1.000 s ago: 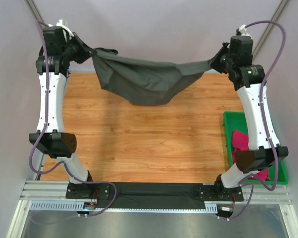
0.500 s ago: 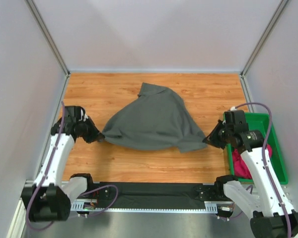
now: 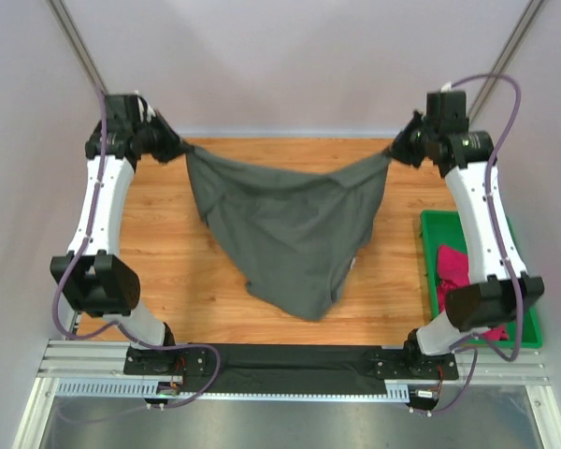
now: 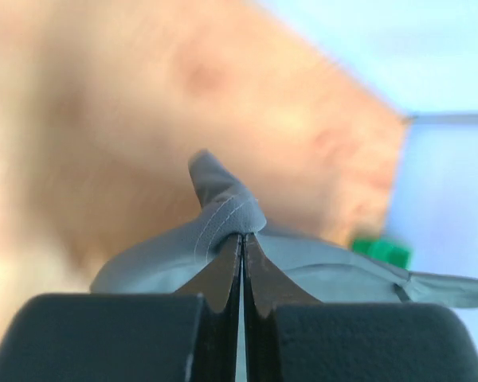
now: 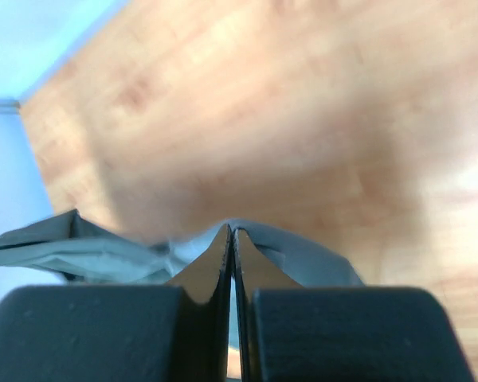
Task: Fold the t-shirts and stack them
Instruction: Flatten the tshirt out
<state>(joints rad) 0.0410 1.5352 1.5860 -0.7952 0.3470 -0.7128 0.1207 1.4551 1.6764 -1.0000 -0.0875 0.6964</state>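
The dark charcoal grey t-shirt hangs stretched between both grippers high above the wooden table, its lower part drooping toward the near middle. My left gripper is shut on its left corner, seen as a bunched hem in the left wrist view. My right gripper is shut on its right corner, whose grey cloth shows in the right wrist view. The magenta-pink t-shirt lies crumpled in the green tray, partly hidden by the right arm.
The green plastic tray stands at the table's right edge. The wooden table is enclosed by pale walls with metal corner posts. The arm bases sit on a black strip at the near edge.
A second ago the grey shirt hung stretched between both grippers, held higher than now. Now both arms have lowered it, still gripping it.
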